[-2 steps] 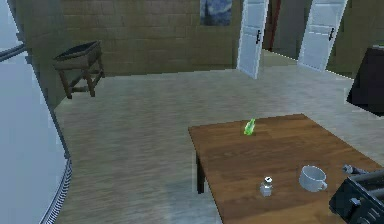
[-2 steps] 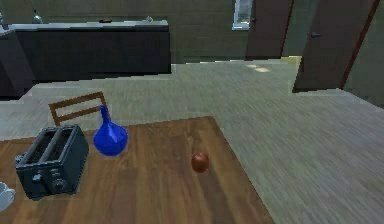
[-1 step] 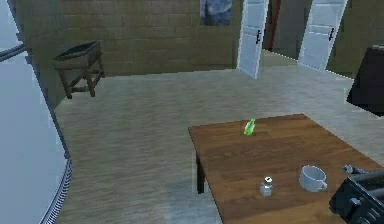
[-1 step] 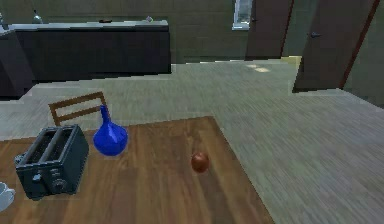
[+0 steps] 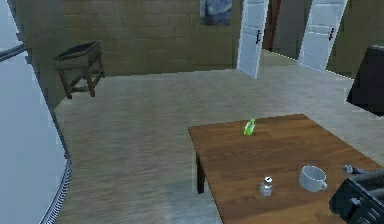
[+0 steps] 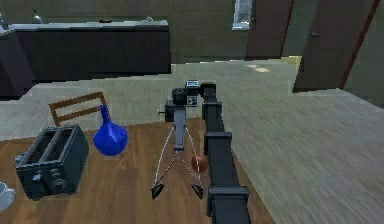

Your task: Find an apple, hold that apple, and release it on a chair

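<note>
Wooden table (image 6: 125, 196) | reddish blob (image 6: 198, 160), likely apple, near its edge at jaws | held: cannot tell | chair (image 6: 76, 100) release pending

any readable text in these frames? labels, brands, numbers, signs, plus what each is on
No legible text in either view.
On the white squares at the end of the arm: black marks, no letters or digits to be read.
On the picture: an image, no words made out.
On the toaster, fridge, green bottle and shaker: any print too small to read.
</note>
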Controlling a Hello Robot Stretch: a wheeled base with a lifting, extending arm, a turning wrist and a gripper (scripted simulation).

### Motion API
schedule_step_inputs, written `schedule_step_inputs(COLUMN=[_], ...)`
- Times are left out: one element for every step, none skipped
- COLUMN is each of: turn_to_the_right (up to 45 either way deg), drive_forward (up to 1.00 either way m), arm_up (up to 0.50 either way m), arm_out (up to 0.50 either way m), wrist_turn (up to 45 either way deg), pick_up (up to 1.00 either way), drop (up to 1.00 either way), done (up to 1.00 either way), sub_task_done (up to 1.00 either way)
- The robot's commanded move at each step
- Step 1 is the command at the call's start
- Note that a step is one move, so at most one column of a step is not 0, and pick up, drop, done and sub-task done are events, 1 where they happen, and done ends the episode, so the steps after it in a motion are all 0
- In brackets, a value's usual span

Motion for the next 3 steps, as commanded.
schedule_step_inputs(turn_to_the_right=[0.0, 0.0, 0.0], drive_forward=[0.0, 0.0, 0.0], arm_up=[0.0, 0.0, 0.0], arm_out=[0.0, 0.0, 0.0], wrist_turn=[45.0, 45.0, 45.0], pick_up=[0.0, 0.0, 0.0], drop=[0.0, 0.0, 0.0], done=[0.0, 0.0, 0.0], sub_task_done=[0.0, 0.0, 0.0])
